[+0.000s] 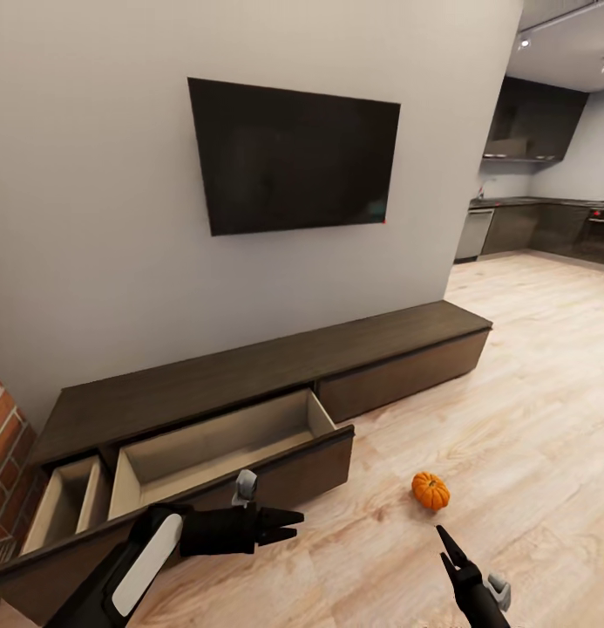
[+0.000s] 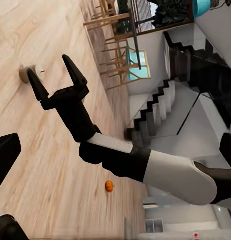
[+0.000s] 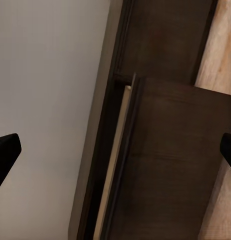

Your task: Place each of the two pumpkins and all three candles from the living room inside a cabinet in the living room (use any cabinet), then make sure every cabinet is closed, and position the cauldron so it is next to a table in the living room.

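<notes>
One pumpkin (image 1: 430, 490) lies on the floor (image 1: 528, 419), near the cabinet (image 1: 249, 384) with its open, empty drawer (image 1: 223, 445). Both hands, left (image 1: 280, 526) and right (image 1: 448, 548), are open and empty. The right is nearer: lower it over the pumpkin and close gently.

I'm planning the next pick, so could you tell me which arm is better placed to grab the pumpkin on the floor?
Probably the right. The right hand hangs open just short of the pumpkin, on its side. The left hand, also open, sits beside the open drawer, farther from it.
</notes>
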